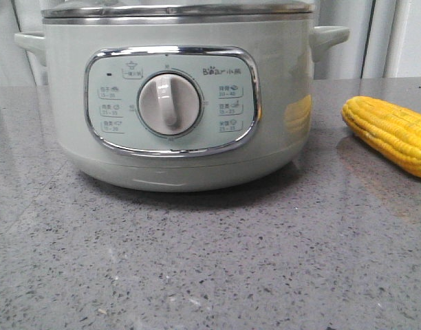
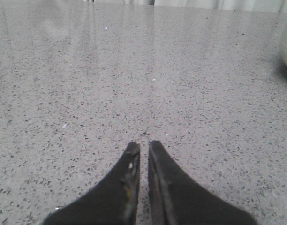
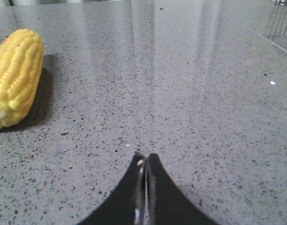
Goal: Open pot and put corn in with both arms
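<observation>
While the pot (image 1: 176, 103) sat lidded on the table (image 1: 197, 261), the corn (image 1: 393, 134) lay beside it. Both the left pincer (image 2: 143, 146) and right pincer (image 3: 145, 158) were clenched, empty.

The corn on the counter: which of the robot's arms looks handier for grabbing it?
Probably the right arm. The corn lies to the right of the pot, and it shows close ahead of the right gripper; the left gripper sees only bare counter and the pot's edge.
</observation>
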{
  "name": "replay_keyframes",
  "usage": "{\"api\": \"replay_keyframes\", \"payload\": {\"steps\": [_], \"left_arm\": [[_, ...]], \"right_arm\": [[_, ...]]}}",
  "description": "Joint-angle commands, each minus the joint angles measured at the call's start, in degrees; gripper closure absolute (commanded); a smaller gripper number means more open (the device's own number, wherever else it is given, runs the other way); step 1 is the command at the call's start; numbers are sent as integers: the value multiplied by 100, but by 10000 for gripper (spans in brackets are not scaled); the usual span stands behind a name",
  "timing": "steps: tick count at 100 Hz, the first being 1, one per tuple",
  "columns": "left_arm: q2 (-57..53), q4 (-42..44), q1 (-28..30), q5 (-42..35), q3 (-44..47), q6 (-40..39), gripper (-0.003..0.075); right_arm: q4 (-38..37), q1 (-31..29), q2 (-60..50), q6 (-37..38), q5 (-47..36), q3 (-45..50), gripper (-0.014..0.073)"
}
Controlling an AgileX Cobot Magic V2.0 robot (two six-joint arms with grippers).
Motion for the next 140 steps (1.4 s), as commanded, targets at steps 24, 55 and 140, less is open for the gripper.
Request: {"api": "replay_keyframes", "payload": {"steps": [24, 55, 140], "left_arm": [[-172, -48, -41, -363, 122, -61, 741], [-172, -48, -41, -899, 122, -61, 741], [-172, 120, -41, -1081, 122, -26, 741]], "right_arm": [[-104, -11, -122, 0, -305, 112, 657], [-104, -11, -122, 0, -974, 112, 657], [-110, -11, -112, 0, -1511, 112, 657]]}}
